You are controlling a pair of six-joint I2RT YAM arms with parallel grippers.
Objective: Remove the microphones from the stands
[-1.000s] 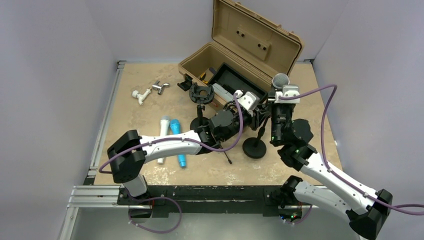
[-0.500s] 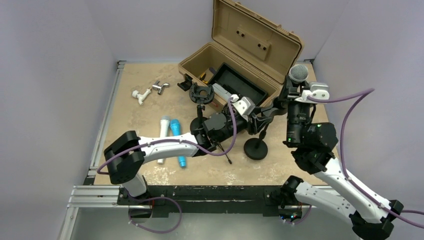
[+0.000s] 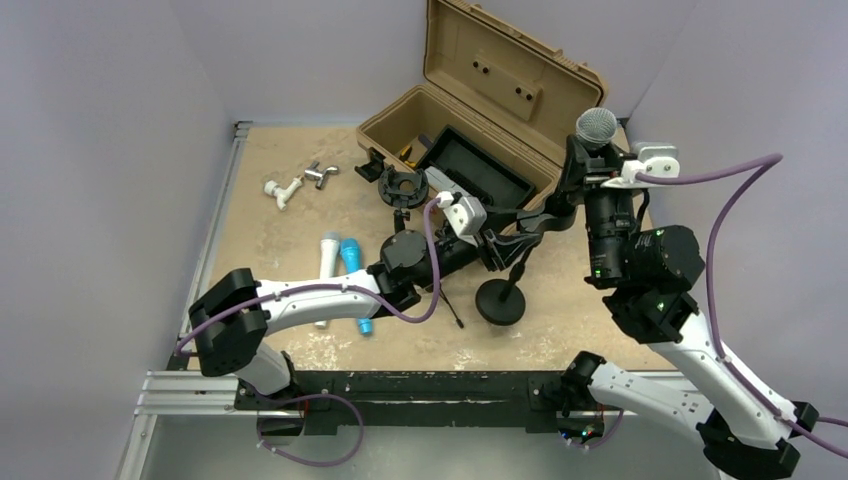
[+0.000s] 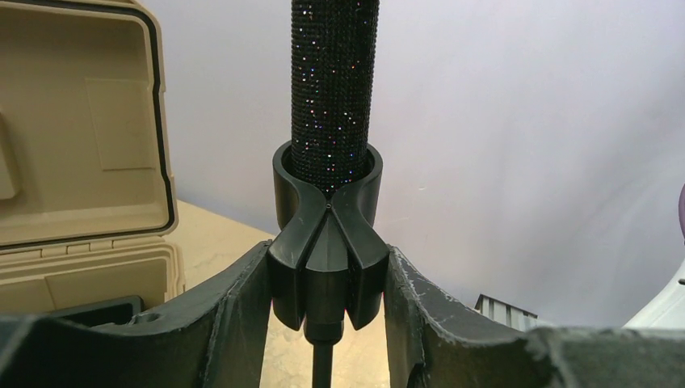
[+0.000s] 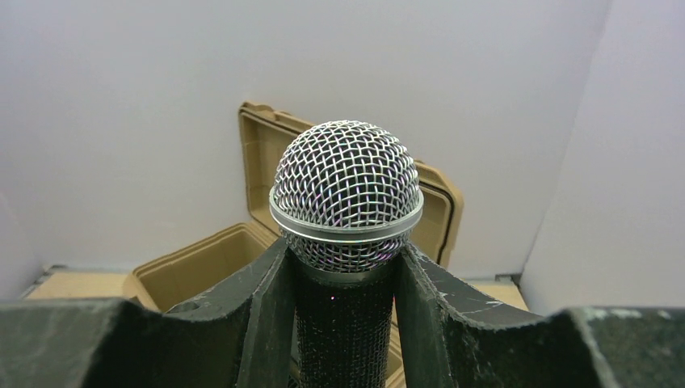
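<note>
The microphone point(image 3: 597, 127) has a silver mesh head point(image 5: 347, 190) and a black glitter body point(image 4: 334, 89). My right gripper point(image 5: 343, 279) is shut on the body just under the head, holding it upright high over the table's right side point(image 3: 597, 165). My left gripper point(image 4: 326, 271) is shut on the stand's black clip point(image 4: 326, 210), and the microphone's body still sits in the clip's ring. In the top view the left gripper point(image 3: 518, 228) holds the clip above the tilted pole and round base point(image 3: 500, 300).
An open tan toolbox point(image 3: 395, 115) stands at the back. A second stand with an empty clip point(image 3: 402, 190) is near the centre. A blue microphone point(image 3: 352, 270), a white microphone point(image 3: 327, 258) and pipe fittings point(image 3: 283, 190) lie to the left.
My right gripper rose and moved right with the microphone. My left gripper followed with the clip, the stand tilted and its base slid slightly left.
</note>
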